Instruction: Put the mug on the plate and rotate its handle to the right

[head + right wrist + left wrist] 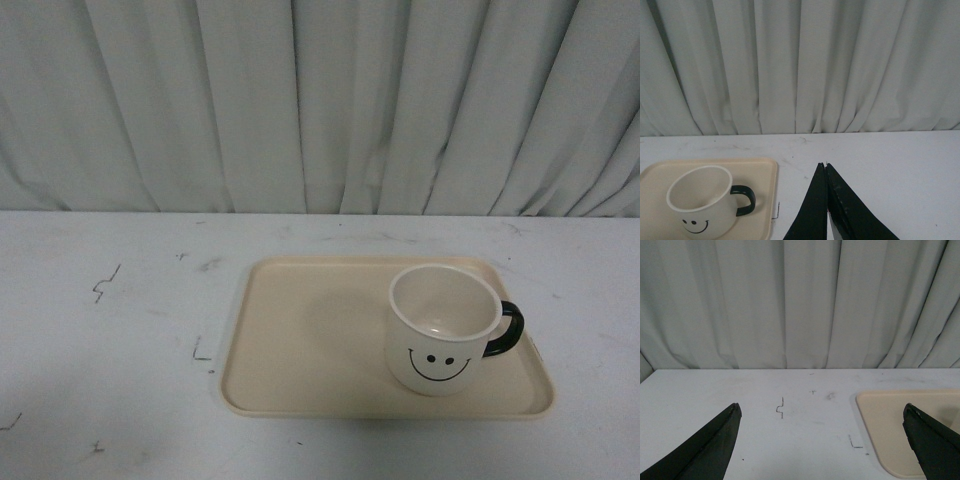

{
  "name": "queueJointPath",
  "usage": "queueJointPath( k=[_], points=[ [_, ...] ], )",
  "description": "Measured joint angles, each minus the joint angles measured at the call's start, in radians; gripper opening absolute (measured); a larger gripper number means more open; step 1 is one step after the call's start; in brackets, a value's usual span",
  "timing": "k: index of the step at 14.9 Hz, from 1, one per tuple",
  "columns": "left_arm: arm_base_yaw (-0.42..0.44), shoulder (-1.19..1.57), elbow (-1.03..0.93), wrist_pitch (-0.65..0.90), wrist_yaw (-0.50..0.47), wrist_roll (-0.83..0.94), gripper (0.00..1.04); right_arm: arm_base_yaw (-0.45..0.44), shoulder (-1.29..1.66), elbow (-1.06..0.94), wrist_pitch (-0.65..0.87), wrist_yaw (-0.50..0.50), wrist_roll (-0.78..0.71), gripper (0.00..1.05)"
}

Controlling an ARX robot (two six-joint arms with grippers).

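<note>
The cream-white mug (443,329) stands upright on the right part of the beige plate (300,340), its smiley face toward me. Its black handle (506,329) points right. The right wrist view also shows the mug (702,201), its handle (744,200) and the plate (765,175). My right gripper (825,165) is shut and empty, above bare table to the right of the plate. My left gripper (822,412) is open and empty, left of the plate; the left end of the plate (885,412) shows there. Neither arm shows in the front view.
The white table (110,340) bears small dark marks, one (104,284) left of the plate. A pleated grey curtain (320,100) hangs behind the table's far edge.
</note>
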Motion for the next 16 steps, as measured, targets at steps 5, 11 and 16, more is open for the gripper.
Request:
queueJointPath(
  k=[5,11,16],
  points=[
    [0.0,0.0,0.0,0.0,0.0,0.0,0.98,0.0,-0.278,0.0,-0.27,0.0,0.0,0.02],
    [0.0,0.0,0.0,0.001,0.0,0.0,0.98,0.0,-0.508,0.0,-0.517,-0.002,0.0,0.02],
    [0.0,0.0,0.0,0.0,0.0,0.0,0.98,0.0,-0.508,0.0,-0.51,-0.002,0.0,0.02]
  ],
)
